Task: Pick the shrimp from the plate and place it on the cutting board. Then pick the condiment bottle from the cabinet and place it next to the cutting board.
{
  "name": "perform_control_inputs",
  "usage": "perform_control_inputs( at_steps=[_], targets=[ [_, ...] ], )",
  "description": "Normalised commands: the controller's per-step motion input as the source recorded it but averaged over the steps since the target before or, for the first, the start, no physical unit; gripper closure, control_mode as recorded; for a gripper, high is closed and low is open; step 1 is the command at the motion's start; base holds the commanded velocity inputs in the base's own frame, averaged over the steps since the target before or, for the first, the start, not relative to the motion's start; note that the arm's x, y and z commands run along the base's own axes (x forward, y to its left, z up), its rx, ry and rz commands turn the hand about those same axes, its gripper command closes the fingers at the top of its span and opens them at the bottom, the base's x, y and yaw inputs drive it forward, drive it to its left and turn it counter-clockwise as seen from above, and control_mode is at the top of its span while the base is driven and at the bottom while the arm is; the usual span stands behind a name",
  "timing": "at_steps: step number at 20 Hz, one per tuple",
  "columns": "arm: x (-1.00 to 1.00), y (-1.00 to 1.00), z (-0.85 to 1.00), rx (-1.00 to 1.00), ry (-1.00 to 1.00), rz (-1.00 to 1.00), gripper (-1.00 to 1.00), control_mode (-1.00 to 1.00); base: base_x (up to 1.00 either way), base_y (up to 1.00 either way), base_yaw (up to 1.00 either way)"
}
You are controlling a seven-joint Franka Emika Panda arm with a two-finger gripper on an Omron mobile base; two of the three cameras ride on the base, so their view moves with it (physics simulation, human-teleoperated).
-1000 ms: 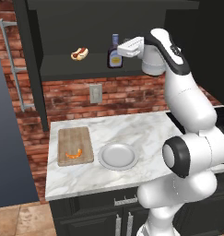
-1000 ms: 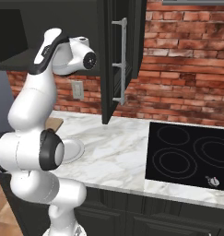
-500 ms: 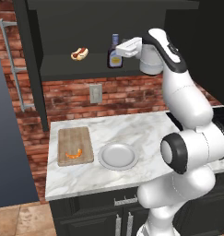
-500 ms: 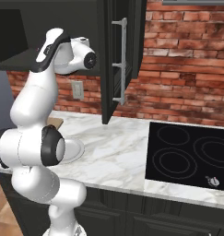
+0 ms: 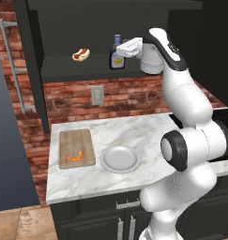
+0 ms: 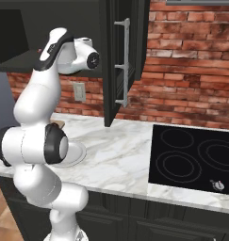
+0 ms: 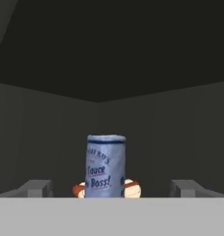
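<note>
Cabinet (image 5: pixel 64 72) shelf | condiment bottle (image 5: pixel 117 52) upright | end effector (image 5: pixel 126 48) wide open, empty

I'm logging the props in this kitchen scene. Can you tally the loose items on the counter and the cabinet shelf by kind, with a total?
Food: 2, the shrimp on the cutting board and the hot dog on the cabinet shelf
Bottles: 1, the condiment bottle on the shelf
Boards: 1, the cutting board
Dishes: 1, the plate
Total: 5
</note>
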Motion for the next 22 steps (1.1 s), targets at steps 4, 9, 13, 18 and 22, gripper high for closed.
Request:
perform_control_inputs(
  at_steps=[4, 9, 13, 18, 22],
  targets=[
    [0.12, 0.03, 0.00, 0.00, 0.00, 0.00, -1.00, -1.00, 0.00, 0.00, 0.00],
    [0.10, 0.06, 0.00, 0.00, 0.00, 0.00, -1.00, -1.00, 0.00, 0.00, 0.00],
    [0.08, 0.07, 0.00, 0.00, 0.00, 0.00, -1.00, -1.00, 0.00, 0.00, 0.00],
    [0.09, 0.06, 0.00, 0.00, 0.00, 0.00, -1.00, -1.00, 0.00, 0.00, 0.00],
    [0.07, 0.05, -0.02, 0.00, 0.00, 0.00, -1.00, -1.00, 0.00, 0.00, 0.00]
  ],
)
